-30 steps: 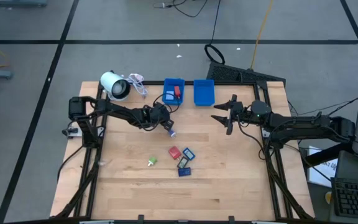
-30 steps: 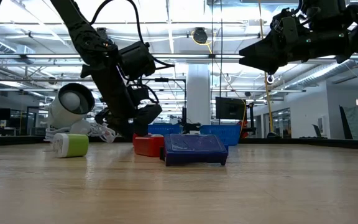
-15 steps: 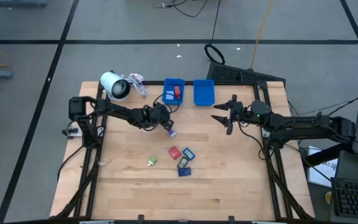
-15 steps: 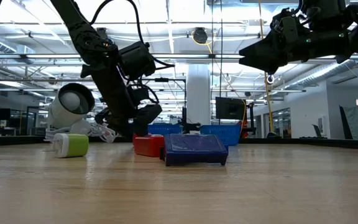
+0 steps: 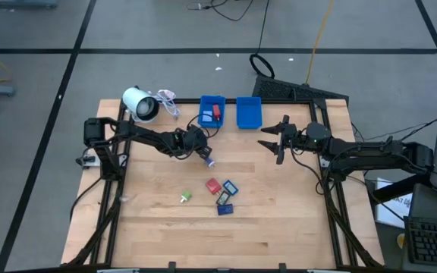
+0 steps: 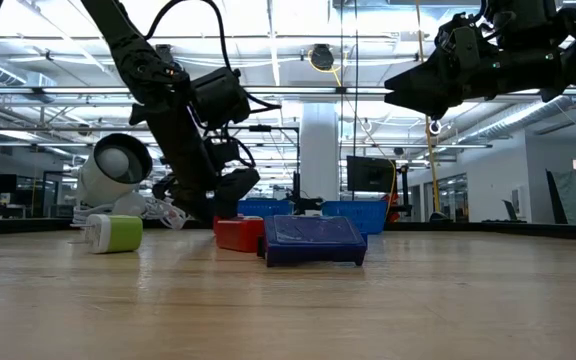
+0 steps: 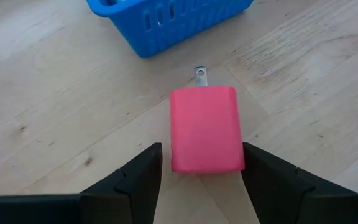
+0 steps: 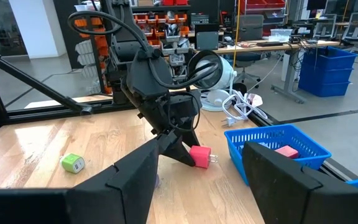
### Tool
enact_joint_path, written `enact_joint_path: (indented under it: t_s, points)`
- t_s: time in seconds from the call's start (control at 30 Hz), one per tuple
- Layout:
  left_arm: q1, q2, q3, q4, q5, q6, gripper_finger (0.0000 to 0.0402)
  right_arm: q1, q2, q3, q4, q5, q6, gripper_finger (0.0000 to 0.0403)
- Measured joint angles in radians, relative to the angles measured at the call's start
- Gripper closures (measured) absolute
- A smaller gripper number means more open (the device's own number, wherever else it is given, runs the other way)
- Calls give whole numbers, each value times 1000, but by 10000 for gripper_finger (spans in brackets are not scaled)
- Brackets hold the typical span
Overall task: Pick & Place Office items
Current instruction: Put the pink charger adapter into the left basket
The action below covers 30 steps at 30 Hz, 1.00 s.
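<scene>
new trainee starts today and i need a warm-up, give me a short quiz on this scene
1. What sits between the fingers of the left end effector?
A. a green block
B. a pink plug block
C. a dark blue clip
2. True or false: the blue bin nearer the white roll is empty.
3. Which end effector hangs open above the table with nothing between its fingers?

Key
1. B
2. False: small red and blue pieces lie in it.
3. The right end effector.
</scene>
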State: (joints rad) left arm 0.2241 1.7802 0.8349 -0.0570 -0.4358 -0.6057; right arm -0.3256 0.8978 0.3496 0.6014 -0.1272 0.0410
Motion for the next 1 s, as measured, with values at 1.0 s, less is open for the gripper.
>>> enact_joint_path:
  t_s: [1.0]
  points:
    - [0,0,0,1,-2,0,219,0,0,0,0,0,0,181]
